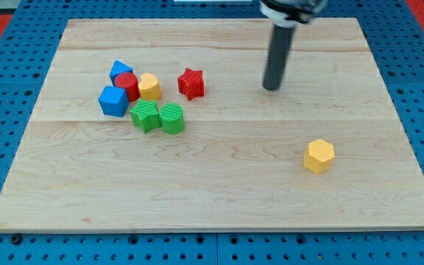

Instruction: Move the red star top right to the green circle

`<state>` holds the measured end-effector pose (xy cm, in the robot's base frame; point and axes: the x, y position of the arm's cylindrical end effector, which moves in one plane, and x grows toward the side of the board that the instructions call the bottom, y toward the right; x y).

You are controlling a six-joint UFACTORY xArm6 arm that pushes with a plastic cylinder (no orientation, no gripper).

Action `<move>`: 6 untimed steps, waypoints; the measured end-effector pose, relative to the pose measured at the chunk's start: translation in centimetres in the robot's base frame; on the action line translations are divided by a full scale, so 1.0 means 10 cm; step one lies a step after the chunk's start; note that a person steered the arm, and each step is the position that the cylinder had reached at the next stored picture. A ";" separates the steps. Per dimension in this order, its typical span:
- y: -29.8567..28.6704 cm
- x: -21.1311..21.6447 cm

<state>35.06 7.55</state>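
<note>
The red star (pixel 191 83) lies on the wooden board, up and to the right of the green circle (pixel 173 118). A small gap separates them. My tip (pixel 271 87) stands on the board to the right of the red star, well apart from it and touching no block. A green star (pixel 146 115) sits against the green circle's left side.
A cluster left of the red star holds a yellow block (pixel 149 86), a red circle (pixel 127 85) and two blue blocks (pixel 113 101) (pixel 120 70). A yellow hexagon (pixel 319 156) lies alone at the lower right. The board's edge (pixel 212 230) borders blue pegboard.
</note>
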 end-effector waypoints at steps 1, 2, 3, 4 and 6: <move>-0.93 -0.09; -1.47 -0.15; -1.88 -0.12; -2.01 0.04; -1.19 0.06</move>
<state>35.63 -4.36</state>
